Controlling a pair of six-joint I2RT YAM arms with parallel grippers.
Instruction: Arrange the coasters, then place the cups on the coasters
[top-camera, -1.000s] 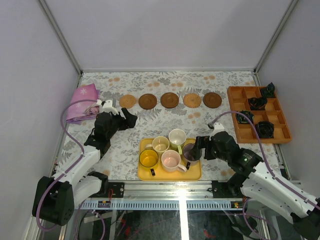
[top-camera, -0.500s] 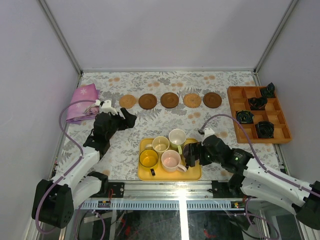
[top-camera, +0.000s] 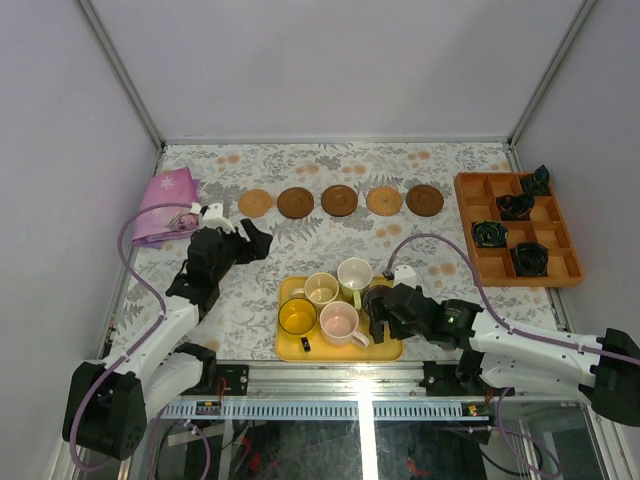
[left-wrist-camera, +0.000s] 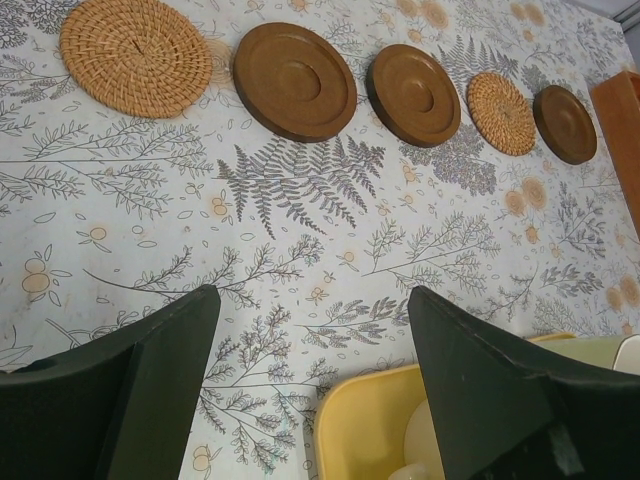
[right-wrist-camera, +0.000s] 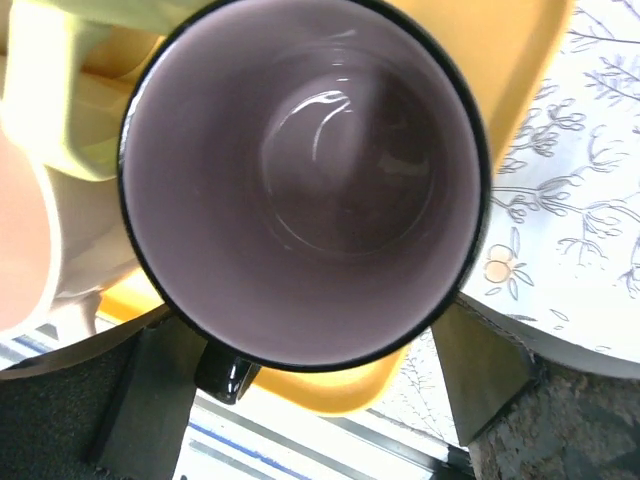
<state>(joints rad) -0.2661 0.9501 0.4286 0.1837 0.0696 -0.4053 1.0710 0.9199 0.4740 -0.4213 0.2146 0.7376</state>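
Note:
Five coasters lie in a row at the back: tan (top-camera: 256, 203), brown (top-camera: 295, 203), brown (top-camera: 339, 200), tan (top-camera: 384, 201), brown (top-camera: 424, 200). The cups stand on the yellow tray (top-camera: 345, 350): yellow (top-camera: 297, 316), cream (top-camera: 321, 289), pale green (top-camera: 354, 274), pink (top-camera: 340, 321) and purple (right-wrist-camera: 300, 180). My right gripper (right-wrist-camera: 315, 345) is down over the purple cup, one finger (right-wrist-camera: 150, 400) on each side. The rim hides the tips, so contact is unclear. My left gripper (left-wrist-camera: 312, 330) hangs open over bare table left of the tray, holding nothing.
An orange compartment box (top-camera: 466, 215) with small black objects sits at the right. A pink cloth (top-camera: 165, 205) lies at the back left. White walls close in the table on three sides. The tray's corner (left-wrist-camera: 370, 430) shows between my left fingers.
My right arm has swung left and low across the tray, bringing its gripper down round the purple cup, and its jaws have narrowed a little. The left arm has barely moved.

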